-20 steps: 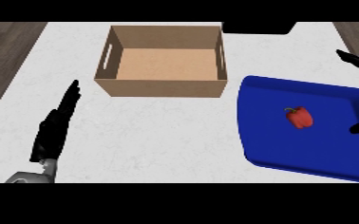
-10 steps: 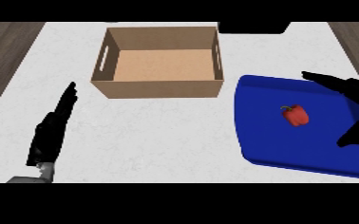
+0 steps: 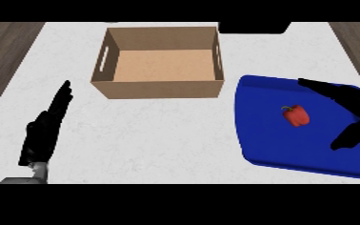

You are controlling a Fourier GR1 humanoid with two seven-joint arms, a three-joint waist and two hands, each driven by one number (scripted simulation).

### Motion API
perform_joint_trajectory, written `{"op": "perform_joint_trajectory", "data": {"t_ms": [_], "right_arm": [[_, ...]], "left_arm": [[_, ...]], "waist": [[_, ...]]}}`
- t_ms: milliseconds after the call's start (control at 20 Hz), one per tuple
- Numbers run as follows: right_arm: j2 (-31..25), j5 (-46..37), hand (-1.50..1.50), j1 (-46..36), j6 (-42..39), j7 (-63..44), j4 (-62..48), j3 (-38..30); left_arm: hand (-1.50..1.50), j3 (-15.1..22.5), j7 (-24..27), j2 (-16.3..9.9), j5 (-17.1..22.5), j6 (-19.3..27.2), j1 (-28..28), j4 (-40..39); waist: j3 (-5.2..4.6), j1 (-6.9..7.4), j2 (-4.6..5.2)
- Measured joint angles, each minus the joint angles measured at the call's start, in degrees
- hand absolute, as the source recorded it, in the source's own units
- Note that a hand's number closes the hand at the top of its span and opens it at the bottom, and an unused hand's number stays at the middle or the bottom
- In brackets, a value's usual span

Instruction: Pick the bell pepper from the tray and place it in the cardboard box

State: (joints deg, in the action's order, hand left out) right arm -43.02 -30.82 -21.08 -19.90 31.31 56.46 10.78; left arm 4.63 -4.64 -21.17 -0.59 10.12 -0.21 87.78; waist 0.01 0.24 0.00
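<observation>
Head view: my right hand [image 3: 342, 106] reaches in from the right edge over the blue tray [image 3: 267, 143], spread wide, with the fingers [image 3: 323, 88] extended above and beyond the bell pepper [image 3: 296, 116] and the thumb [image 3: 345, 138] on the near side, so that the pepper lies just left of the gap between them. I judge this to be the approach step of the pick: nothing is grasped, and I cannot tell whether any part of the hand touches the pepper or the tray. The pepper, red with a green stem, lies on the tray floor toward its left half, apart from the rim. The next move, as I read it, calls for bringing the hand further over the pepper and lower, then closing fingers and thumb round it before lifting it clear of the rim. The cardboard box [image 3: 105, 83] stands open-topped to the left of and beyond the tray, near its far left corner; the visible floor of the box holds nothing, and the carry will run leftward and away from me. My left hand [image 3: 44, 132] rests at the lower left over the white counter [image 3: 162, 133], fingers straight and pointing away, holding nothing, well apart from both box and tray.
</observation>
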Motion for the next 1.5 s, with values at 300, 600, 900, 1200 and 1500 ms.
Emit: {"op": "perform_joint_trajectory", "data": {"t_ms": [300,600,900,1200,1500], "right_arm": [[2.6,-5.1,-1.50,-0.5,1.0,0.7,-3.1,-1.6],[4.5,-8.2,-1.50,-0.1,0.6,1.6,-3.5,-4.1],[8.1,-11.4,-1.50,-1.3,1.0,0.8,-4.9,-5.8],[10.7,-13.9,-1.50,-0.7,2.6,1.4,-6.1,-7.2],[12.5,-16.7,-1.50,-2.5,3.7,2.6,-9.9,-8.2]], "left_arm": [[0.00,0.2,-1.3,2.7,-2.6,-0.1,2.0,2.7],[0.00,-0.8,-0.8,4.9,-4.6,-1.1,1.4,1.7],[0.00,-2.4,-1.3,6.0,-5.9,-2.7,1.0,1.5],[0.00,-4.0,-1.6,6.6,-6.9,-4.2,1.8,2.9],[0.00,-4.5,-2.8,8.0,-8.4,-4.8,0.8,3.2]], "waist": [[0.01,0.08,0.02],[0.00,-0.03,0.01],[-0.01,0.00,0.01],[-0.01,0.03,0.01],[0.01,0.06,0.04]]}}
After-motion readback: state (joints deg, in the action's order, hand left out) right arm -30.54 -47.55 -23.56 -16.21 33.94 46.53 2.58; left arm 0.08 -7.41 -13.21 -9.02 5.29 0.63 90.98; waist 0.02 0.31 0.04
